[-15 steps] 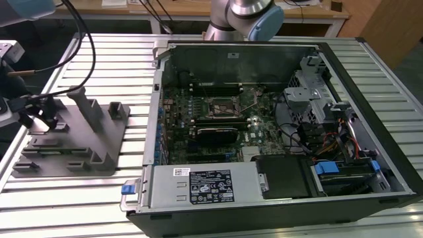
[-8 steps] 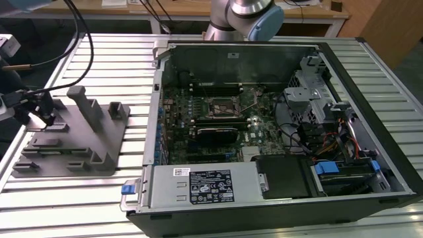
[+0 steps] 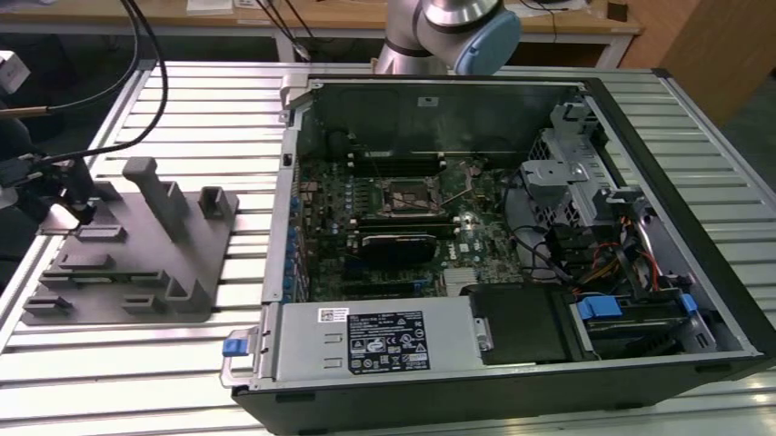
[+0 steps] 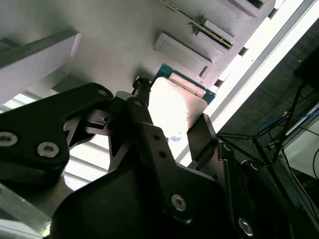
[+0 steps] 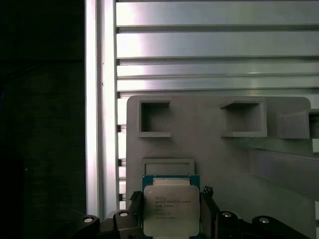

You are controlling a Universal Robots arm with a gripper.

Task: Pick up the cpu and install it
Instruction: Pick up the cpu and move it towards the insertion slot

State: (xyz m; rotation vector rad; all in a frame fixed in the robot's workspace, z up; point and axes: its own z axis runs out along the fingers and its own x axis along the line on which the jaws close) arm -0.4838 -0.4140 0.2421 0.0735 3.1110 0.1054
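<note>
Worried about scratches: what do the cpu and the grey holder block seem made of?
The cpu: metal lid, bright silver sheen, on a green board. The holder block: matte grey with no glare, probably plastic, though painted metal is possible.

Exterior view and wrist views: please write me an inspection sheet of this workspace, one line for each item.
Surface: slatted metal table; grey tray at the exterior view's left.
Job's things: cpu over the tray; socket in the open case.
Clutter: a memory stick in the tray's long slot; papers on the bench behind.
Jaws: closed on two opposite edges of the cpu.
Cables: black ones over the table at the exterior view's left; coloured wires inside the case.
Surroundings: wooden bench behind the table.
</note>
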